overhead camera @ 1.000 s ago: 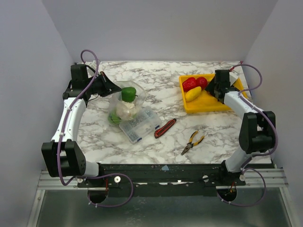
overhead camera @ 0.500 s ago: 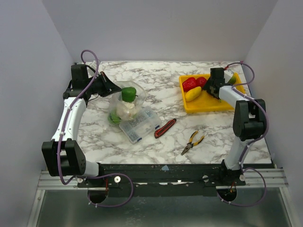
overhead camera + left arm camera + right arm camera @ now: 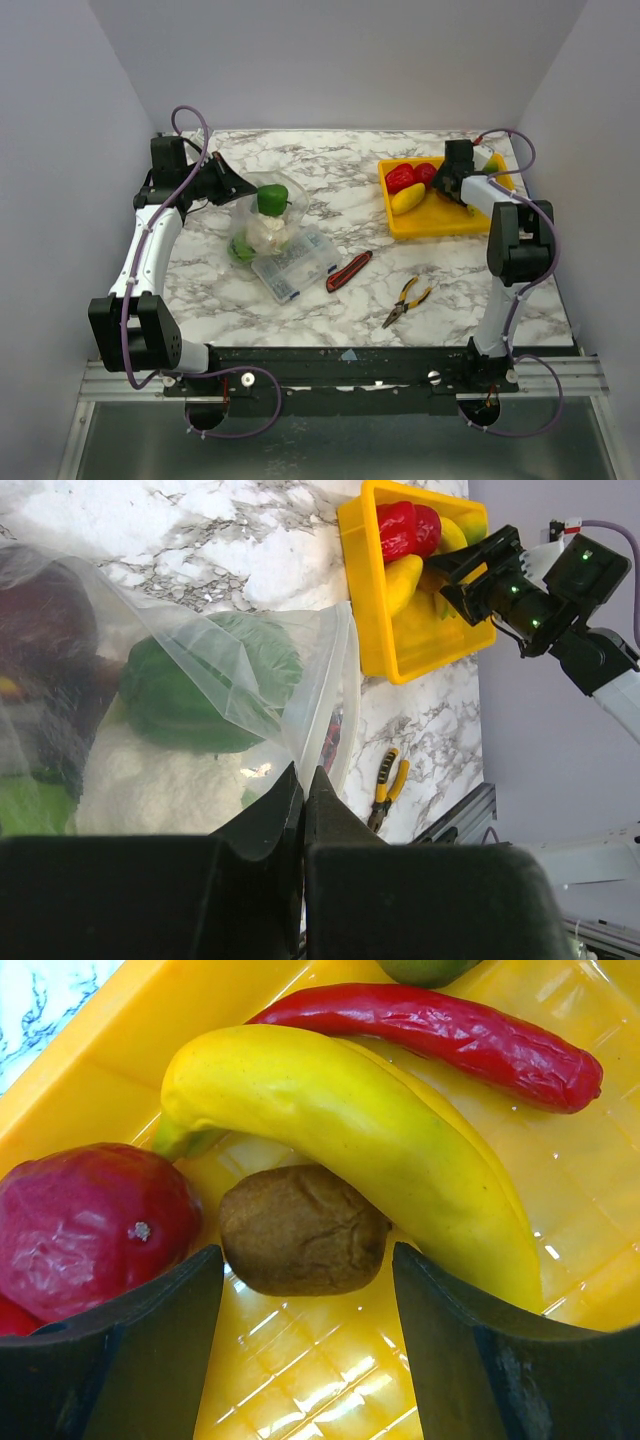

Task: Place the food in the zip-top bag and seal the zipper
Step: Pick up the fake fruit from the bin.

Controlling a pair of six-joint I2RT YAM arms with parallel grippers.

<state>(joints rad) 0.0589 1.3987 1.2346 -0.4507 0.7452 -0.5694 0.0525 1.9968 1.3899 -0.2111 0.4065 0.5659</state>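
Two arms, two separate jobs.

Near field, off-task: pliers (image 3: 407, 300), a red-and-black knife (image 3: 348, 270) and a clear compartment box (image 3: 295, 262) lie on the marble table (image 3: 340, 180).

Left of centre, just past the box: the zip-top bag (image 3: 310, 650) lies with its mouth gaping toward the tray. It already holds a cauliflower (image 3: 265, 232), a green pepper (image 3: 272, 197) and a dark maroon piece (image 3: 40, 610). The left gripper (image 3: 305, 780) is clenched on the film at the bag's rim, jaws pressed flat together. The seal strip is too thin to pick out.

Far right: the yellow tray (image 3: 450, 218) holds the remaining food. The right gripper (image 3: 445, 188) is down inside it with jaws spread and nothing held.

Key relation, from the right wrist view: a brown kiwi-like piece (image 3: 303, 1230) sits squarely between the two fingers (image 3: 150, 1330), just ahead of them. Its long axis runs finger to finger, so closing would catch it by its ends. A banana (image 3: 370, 1130) touches its far side, and a dark red fruit (image 3: 90, 1225) sits just beside it on the left. A red chilli (image 3: 450, 1030) lies beyond the banana.

Judgement: the right arm is the one placed for the pick, and the crowding neighbours are the risk. The tray and bag are well apart.
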